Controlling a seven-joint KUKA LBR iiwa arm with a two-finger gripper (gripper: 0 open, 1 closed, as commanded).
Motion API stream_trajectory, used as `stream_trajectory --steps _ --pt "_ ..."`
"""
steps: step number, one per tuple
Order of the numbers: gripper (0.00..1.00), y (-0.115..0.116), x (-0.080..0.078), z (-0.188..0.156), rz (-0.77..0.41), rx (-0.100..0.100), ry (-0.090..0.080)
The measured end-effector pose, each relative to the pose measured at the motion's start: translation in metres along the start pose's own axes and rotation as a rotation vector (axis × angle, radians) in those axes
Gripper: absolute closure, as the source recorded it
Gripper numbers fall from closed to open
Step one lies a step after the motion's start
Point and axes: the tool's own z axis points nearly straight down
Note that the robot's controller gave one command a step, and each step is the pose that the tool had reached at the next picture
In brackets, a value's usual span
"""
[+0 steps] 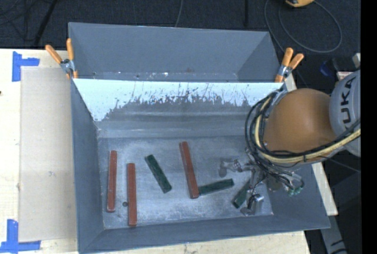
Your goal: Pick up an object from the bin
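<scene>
So the gripper (254, 203) is down low in the bin (177, 64), in the near right corner of the floor. The arm's round orange cover (297, 120) and a loop of cables (254, 129) hang over that side. Honestly can't tell how far open the gripper is or whether it has hold of anything. It's a tangle of metal and wire down there.

Right at it, on its left side, there's a short dark green bar (240, 197). It lies flat on the floor, and from this angle I can't say if it's touching the gripper or just beside it. Its long axis runs diagonally: one end points at the near edge, and the other points toward the far right corner and disappears under the gripper hardware.

Other stuff on the floor, all flat and spread out, no heap:
- a second green bar (215, 187) just left of the short one. It runs nearly parallel to the near edge, with its right end tipped slightly toward the far wall.
- a long reddish-brown bar (189, 169) around the middle, running near-to-far with a small lean. Its near end sits right by the left end of that second green bar.
- a third green bar (158, 174) left of that, on a diagonal.
- two more reddish-brown bars by the left wall, the outer bar (111, 181) and the inner bar (131, 194). They're side by side and both run near-to-far.
</scene>
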Motion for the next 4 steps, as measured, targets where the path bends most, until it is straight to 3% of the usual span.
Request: stream_trajectory --steps 1,2,4 --pt "0.0 0.0061 -0.0489 0.0653 -0.051 0.002 -0.005" --pt "1.0 0.0007 -0.0477 0.0667 -0.088 0.0 -0.001" --pt "1.0 0.0001 -0.0452 0.0622 -0.09 -0.002 0.004"
